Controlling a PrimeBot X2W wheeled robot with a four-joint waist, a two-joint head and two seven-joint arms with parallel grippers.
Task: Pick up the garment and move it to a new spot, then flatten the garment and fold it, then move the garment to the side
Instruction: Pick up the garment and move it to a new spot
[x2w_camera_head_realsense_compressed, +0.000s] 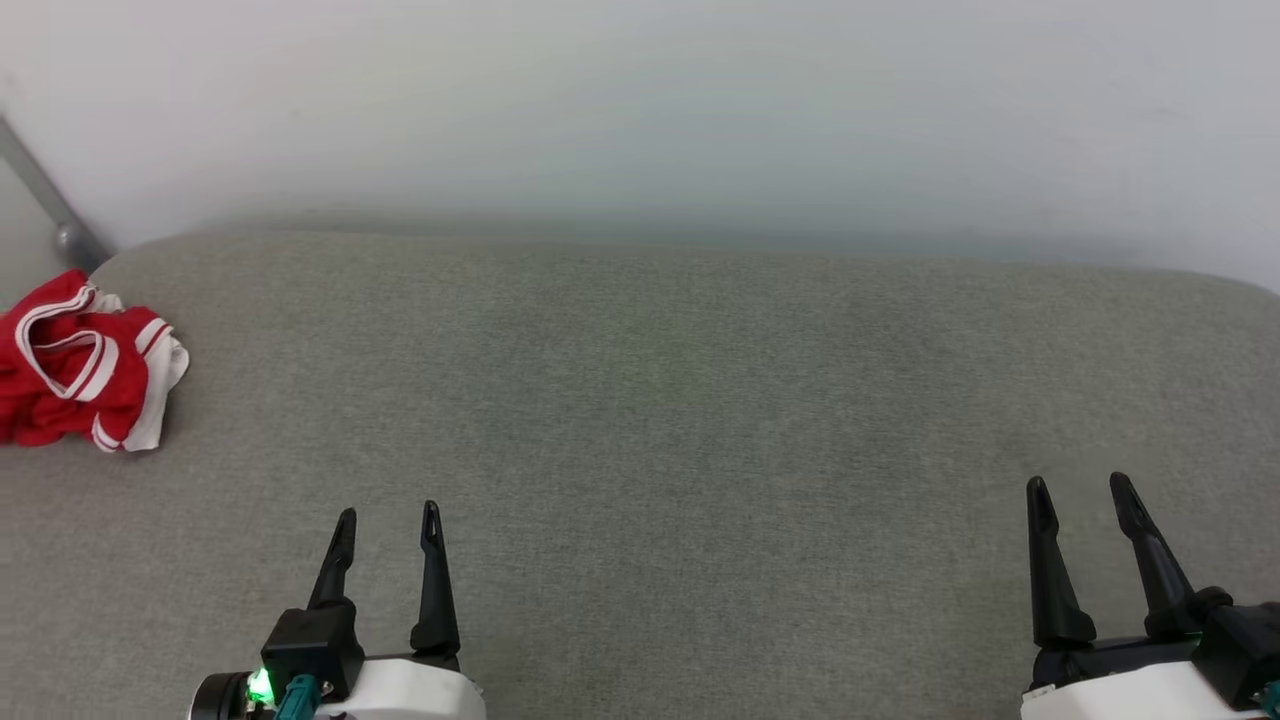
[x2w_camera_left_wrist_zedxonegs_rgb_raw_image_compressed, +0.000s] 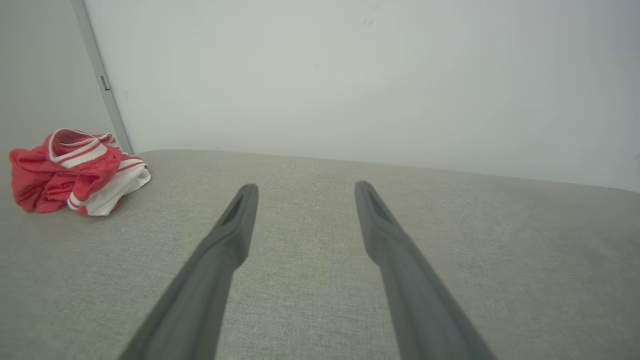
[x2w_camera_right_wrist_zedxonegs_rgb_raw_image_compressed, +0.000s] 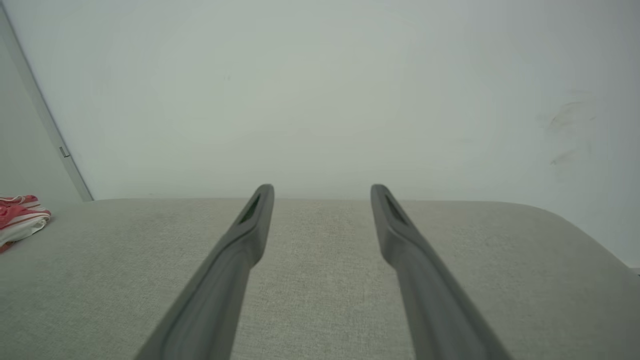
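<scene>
A grey woven fabric surface (x2w_camera_head_realsense_compressed: 660, 420) runs up to a plain pale wall (x2w_camera_head_realsense_compressed: 640, 100). The crumpled red garment (x2w_camera_head_realsense_compressed: 80, 365) with white striped trim lies at its far left edge, well apart from both arms. The left gripper (x2w_camera_head_realsense_compressed: 388, 530) and the right gripper (x2w_camera_head_realsense_compressed: 1085, 505) hover near the front edge, fingers spread apart, holding nothing.

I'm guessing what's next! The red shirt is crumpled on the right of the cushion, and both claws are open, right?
No. The shirt lies crumpled on the left of the cushion, the head view shows. The left claw and right claw are open.
</scene>
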